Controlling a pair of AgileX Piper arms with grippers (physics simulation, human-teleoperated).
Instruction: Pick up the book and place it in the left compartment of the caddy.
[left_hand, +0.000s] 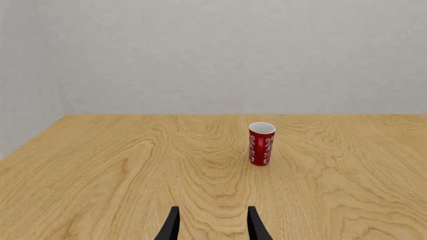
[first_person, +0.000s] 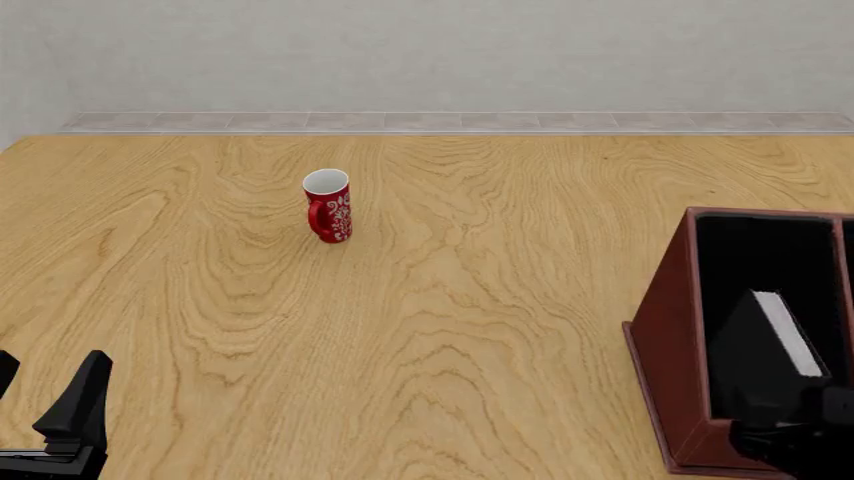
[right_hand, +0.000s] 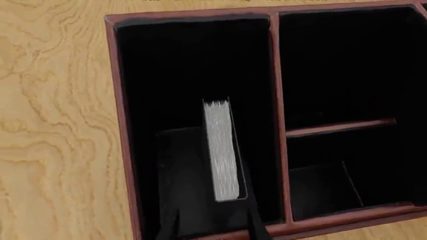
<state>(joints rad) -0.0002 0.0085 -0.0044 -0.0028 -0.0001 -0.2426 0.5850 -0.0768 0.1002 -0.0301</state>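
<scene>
The black book stands leaning inside the left compartment of the reddish-brown caddy, its white-grey page edges facing up. In the front view the book rests tilted in that compartment of the caddy at the table's right. My right gripper hovers open just above the book's near end, with a finger on each side and neither visibly touching it; in the front view it is a dark shape. My left gripper is open and empty at the near left.
A red-and-white patterned mug stands upright on the wooden table left of centre, ahead of the left gripper. The caddy's other compartments lie beside the book's one. A grey wall runs along the table's far side.
</scene>
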